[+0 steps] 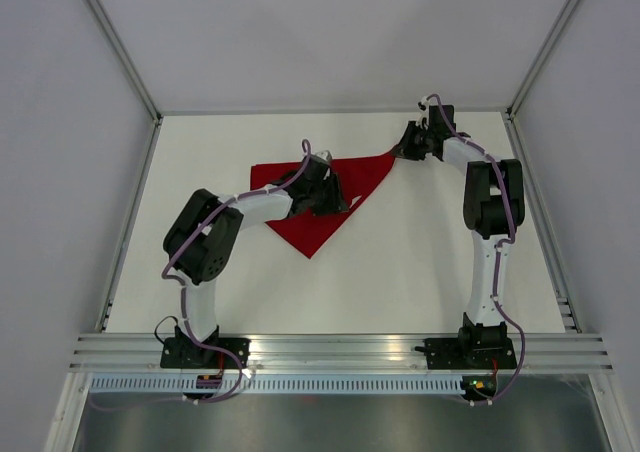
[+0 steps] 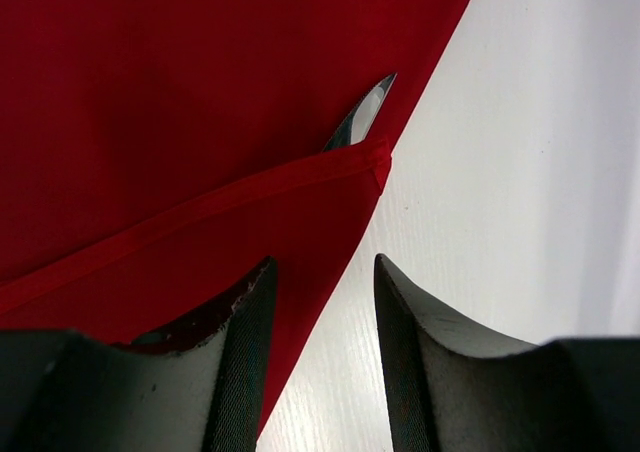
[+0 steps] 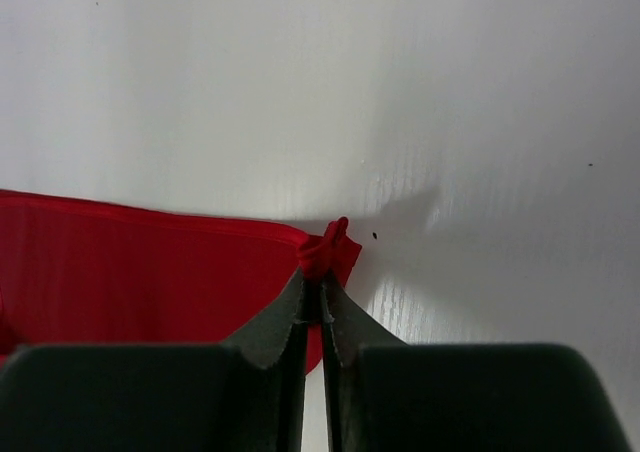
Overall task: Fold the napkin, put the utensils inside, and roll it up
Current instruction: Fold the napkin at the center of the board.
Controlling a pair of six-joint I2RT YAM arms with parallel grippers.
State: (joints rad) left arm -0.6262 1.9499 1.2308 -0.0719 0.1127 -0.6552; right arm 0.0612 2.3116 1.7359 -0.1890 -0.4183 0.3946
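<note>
The red napkin point(image 1: 315, 207) lies folded into a triangle on the white table, its point toward the arms. My right gripper point(image 3: 320, 277) is shut on the napkin's far right corner point(image 3: 331, 244), which bunches up between the jaws. My left gripper point(image 2: 324, 262) is open low over the napkin's right edge, with one finger point(image 2: 245, 322) above the cloth and the other point(image 2: 400, 322) above bare table. Just ahead of it, the pale glossy tip of a utensil point(image 2: 362, 117) pokes out from under a hemmed fold point(image 2: 250, 194). The remainder of the utensils is hidden in the cloth.
The white table point(image 1: 420, 272) is bounded by grey walls at the back and sides and a metal rail point(image 1: 340, 350) at the near edge. The left arm's elbow point(image 1: 200, 237) hangs over the table left of the napkin.
</note>
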